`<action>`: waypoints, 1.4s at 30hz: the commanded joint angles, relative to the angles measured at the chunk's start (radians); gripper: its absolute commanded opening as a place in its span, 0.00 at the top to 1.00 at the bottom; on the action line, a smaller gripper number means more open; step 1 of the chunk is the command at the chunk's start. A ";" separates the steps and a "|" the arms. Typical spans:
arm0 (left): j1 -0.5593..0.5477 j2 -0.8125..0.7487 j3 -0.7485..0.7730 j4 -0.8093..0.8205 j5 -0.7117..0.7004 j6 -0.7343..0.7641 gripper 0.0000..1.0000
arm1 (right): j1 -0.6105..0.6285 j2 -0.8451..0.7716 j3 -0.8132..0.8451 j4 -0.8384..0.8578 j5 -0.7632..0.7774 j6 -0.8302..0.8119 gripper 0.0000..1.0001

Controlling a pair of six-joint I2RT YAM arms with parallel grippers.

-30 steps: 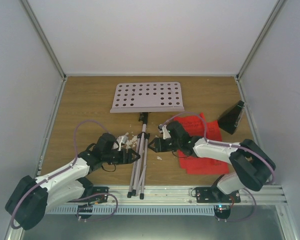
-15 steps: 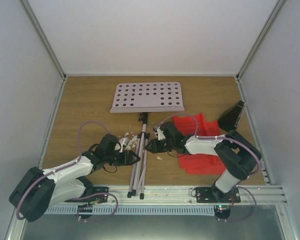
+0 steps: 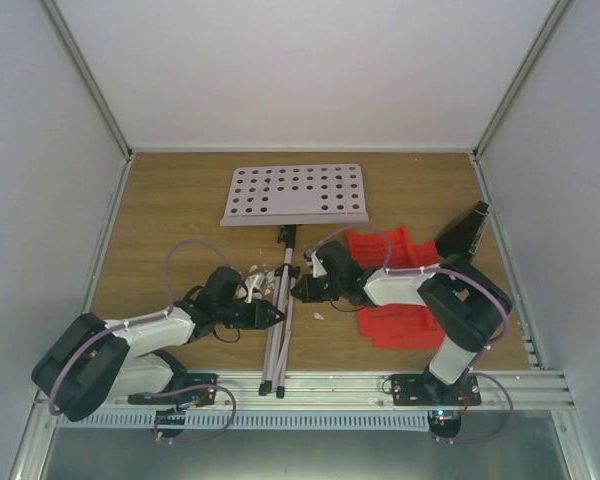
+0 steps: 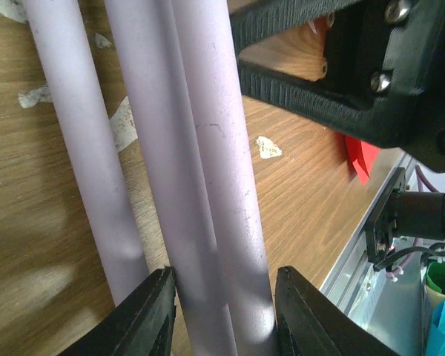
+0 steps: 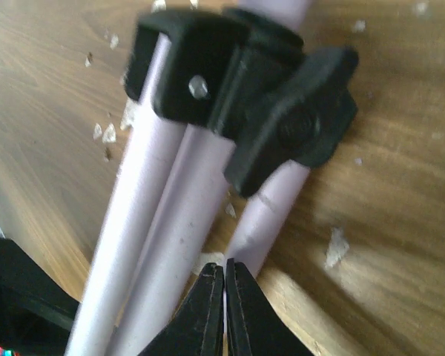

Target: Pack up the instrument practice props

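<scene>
Pale lilac metal music stand (image 3: 295,195): painted, satin, smooth. Its folded leg tubes (image 4: 208,185) show fine scratches and a hairline crack in the coat. Black plastic clamp knob (image 5: 297,133) on the stand's legs: moulded, matt, with a bright metal rivet (image 5: 198,87). Brown wood-grain table top (image 3: 160,200) under the stand: smooth, low sheen. Bright red paper sheets (image 3: 405,325) right of the stand: matt. Black pyramid-shaped metronome (image 3: 465,235) further right of the stand: dull finish, material undetermined. Small white crumbs (image 4: 267,147) beside the stand's legs: chalky, rough.

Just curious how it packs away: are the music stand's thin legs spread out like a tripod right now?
No, the tripod legs lie folded together in one bundle on the table.
</scene>
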 commanded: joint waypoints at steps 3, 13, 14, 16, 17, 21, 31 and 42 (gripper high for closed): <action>-0.020 0.090 -0.010 0.103 -0.023 0.000 0.65 | -0.016 0.031 0.058 0.041 0.046 -0.005 0.96; -0.066 0.222 0.078 0.177 -0.053 -0.016 0.72 | -0.078 0.067 0.082 0.068 0.040 -0.025 0.97; -0.067 0.230 0.087 0.183 -0.063 -0.017 0.72 | -0.088 0.068 0.084 0.071 0.040 -0.030 0.97; -0.067 0.246 0.102 0.194 -0.086 -0.022 0.74 | -0.102 0.074 0.092 0.071 0.040 -0.044 0.97; -0.067 0.256 0.111 0.202 -0.096 -0.024 0.74 | -0.111 0.078 0.097 0.071 0.039 -0.052 0.97; -0.067 0.306 0.167 0.227 -0.124 -0.029 0.75 | -0.138 0.105 0.139 0.060 0.033 -0.085 0.97; -0.067 0.396 0.294 0.204 -0.143 0.014 0.72 | -0.180 0.099 0.191 0.010 0.049 -0.152 0.95; -0.055 0.167 0.313 0.005 -0.257 0.087 0.30 | -0.217 -0.136 0.111 -0.163 0.173 -0.279 0.52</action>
